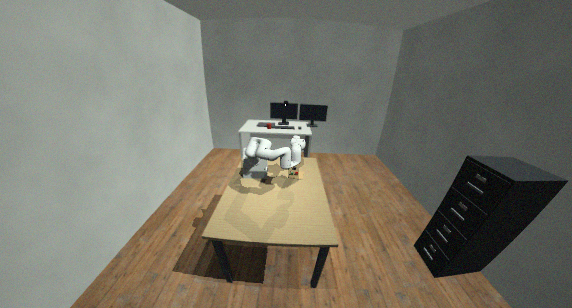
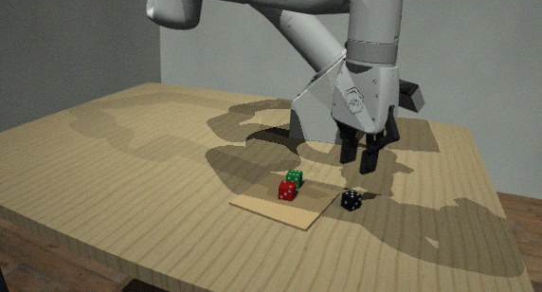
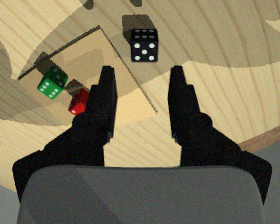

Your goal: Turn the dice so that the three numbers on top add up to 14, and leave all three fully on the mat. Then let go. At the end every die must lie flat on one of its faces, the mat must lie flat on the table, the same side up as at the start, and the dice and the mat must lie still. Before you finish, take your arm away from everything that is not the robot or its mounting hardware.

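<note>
In the exterior view, the gripper [image 2: 358, 163] [image 3: 142, 81] hangs above the table [image 1: 280, 216] [image 2: 142, 176] [image 3: 221, 82], its fingers parted to a middling width, with nothing held between them. The black die [image 2: 351, 200] [image 3: 144, 46] sits on the table, off the mat [image 1: 294, 177] [image 2: 284, 215] [image 3: 133, 106], just beside its edge: at 3 o'clock from the mat's middle in the exterior view, and at about 2 in the wrist view. In that wrist view it appears at 12 o'clock from the gap between the fingertips, apart from both.

The red die [image 1: 296, 173] [image 2: 286, 191] [image 3: 78, 102] and the green die [image 2: 294, 178] [image 3: 52, 82] are both on the mat, near each other. Seen from the exterior, green lies at 1 o'clock from red, behind it. In the wrist view green is at 9 o'clock from the mat's middle and red, partly hidden by a finger, at about 7. The total on top is too small to tell surely
</note>
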Robot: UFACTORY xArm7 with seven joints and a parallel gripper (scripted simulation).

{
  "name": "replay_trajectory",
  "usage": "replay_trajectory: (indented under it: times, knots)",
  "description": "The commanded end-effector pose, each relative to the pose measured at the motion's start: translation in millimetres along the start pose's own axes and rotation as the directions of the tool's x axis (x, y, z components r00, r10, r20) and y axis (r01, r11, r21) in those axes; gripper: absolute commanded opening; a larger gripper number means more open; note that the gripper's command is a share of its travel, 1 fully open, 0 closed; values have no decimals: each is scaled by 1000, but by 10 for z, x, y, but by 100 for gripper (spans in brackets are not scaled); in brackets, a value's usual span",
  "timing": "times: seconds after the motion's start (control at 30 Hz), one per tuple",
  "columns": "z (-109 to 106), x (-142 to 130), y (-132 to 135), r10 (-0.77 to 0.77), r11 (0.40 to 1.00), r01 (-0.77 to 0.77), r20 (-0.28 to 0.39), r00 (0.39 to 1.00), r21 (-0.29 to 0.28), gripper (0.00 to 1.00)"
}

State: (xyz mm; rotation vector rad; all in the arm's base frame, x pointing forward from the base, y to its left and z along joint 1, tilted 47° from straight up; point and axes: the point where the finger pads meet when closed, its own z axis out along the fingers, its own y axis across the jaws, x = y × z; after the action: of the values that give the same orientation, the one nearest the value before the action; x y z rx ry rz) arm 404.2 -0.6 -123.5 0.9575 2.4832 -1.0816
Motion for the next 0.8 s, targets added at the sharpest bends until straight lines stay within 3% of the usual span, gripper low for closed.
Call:
replay_trajectory:
  times: [0.0,0.77]
  knots:
    - [41,-1,14,0,1000,0,1,1000,-5,42]
    - [324,-1,15,0,1000,0,1,1000,-5,42]
